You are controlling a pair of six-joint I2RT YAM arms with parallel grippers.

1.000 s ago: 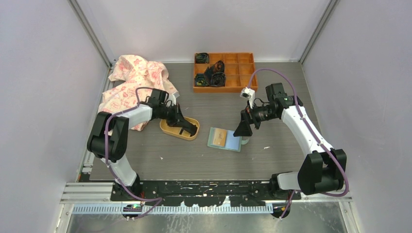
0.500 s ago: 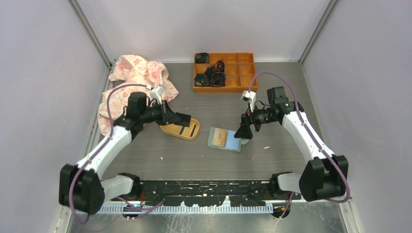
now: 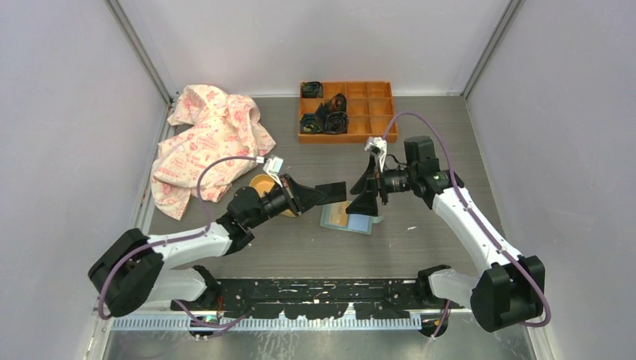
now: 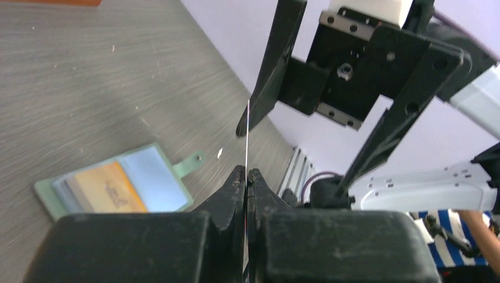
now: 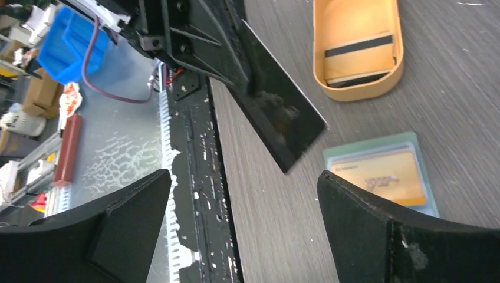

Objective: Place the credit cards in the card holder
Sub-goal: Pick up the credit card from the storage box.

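Note:
The mint-green card holder (image 3: pixel 346 217) lies open on the table with an orange card (image 5: pixel 386 175) in its sleeve; it also shows in the left wrist view (image 4: pixel 118 183). My left gripper (image 3: pixel 306 196) is shut on a dark card (image 3: pixel 331 192) and holds it in the air over the holder's left edge. The card shows edge-on in the left wrist view (image 4: pixel 247 132) and as a dark face in the right wrist view (image 5: pixel 277 118). My right gripper (image 3: pixel 365 196) is open and empty, just right of the card, above the holder. More cards (image 5: pixel 359 56) lie in the oval dish (image 5: pixel 321 59).
The yellow-orange oval dish (image 3: pixel 259 186) sits left of the holder, partly behind my left arm. An orange compartment tray (image 3: pixel 379 112) with dark rolled items stands at the back. A pink patterned cloth (image 3: pixel 206 135) lies at the back left.
My left gripper has lifted the dark card out of the oval dish and carried it right, up to the right gripper. The right gripper has risen slightly and stayed open.

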